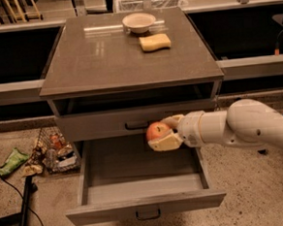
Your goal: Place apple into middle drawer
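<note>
The red-orange apple (157, 131) is held in my gripper (163, 133), whose pale fingers close above and below it. The arm reaches in from the right. The apple hangs just above the right rear part of the open middle drawer (141, 185), in front of the closed grey drawer front (103, 123) above it. The open drawer is pulled far out, its inside is bare, and its dark handle (147, 214) shows on the front.
On the cabinet top (103, 59) stand a pale bowl (138, 22) and a yellow sponge (155, 42). A wire basket with packets (54, 152) and a green wrapper (11, 161) lie on the floor at the left. A dark stand (22, 211) is at the lower left.
</note>
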